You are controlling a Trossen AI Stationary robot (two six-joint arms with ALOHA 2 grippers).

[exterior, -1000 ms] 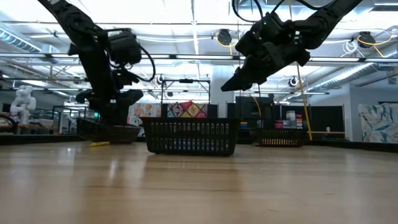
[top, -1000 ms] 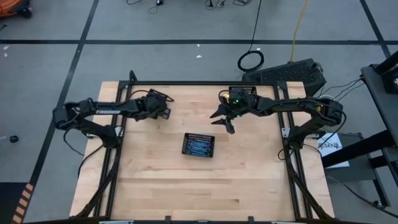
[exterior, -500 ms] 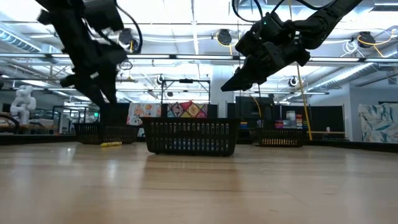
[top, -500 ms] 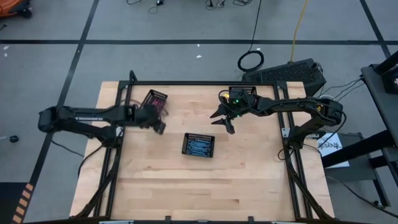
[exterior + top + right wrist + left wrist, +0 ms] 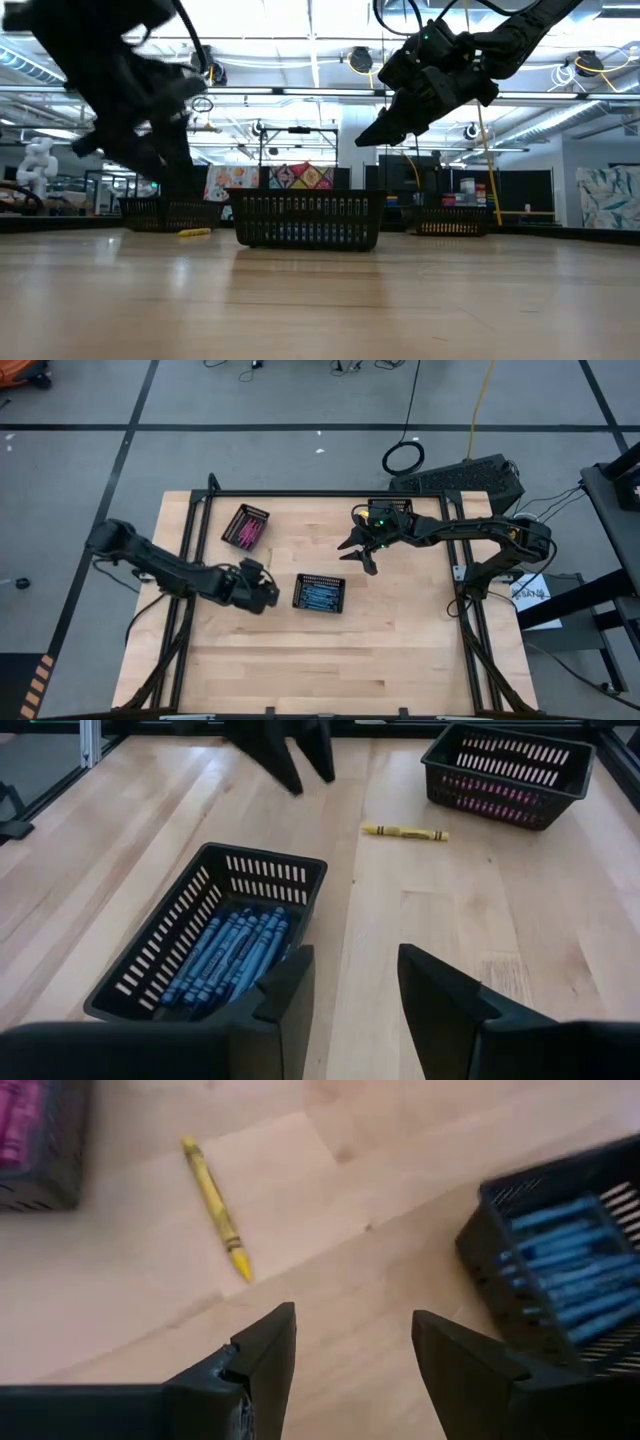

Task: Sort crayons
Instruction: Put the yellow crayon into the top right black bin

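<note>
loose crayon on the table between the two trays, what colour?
Yellow crayon, clearest in the right wrist view.

Two black mesh trays (image 5: 320, 593) (image 5: 246, 525) well apart on a pale wooden table (image 5: 300, 660) (black-framed).

A robotics lab — grey floor (image 5: 80, 470) with black tape lines, loose cables (image 5: 404, 457), strip-lit ceiling (image 5: 310, 40), a white humanoid robot (image 5: 36, 160) behind.

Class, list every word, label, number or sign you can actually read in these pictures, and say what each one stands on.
None can be read.
Yellow crayon: dark print on its wrapper, too small to read.
White sheet on the floor beside the table's right edge: dark marks, too blurred to read.
Blue crayons in the black tray: no legible print.
</note>
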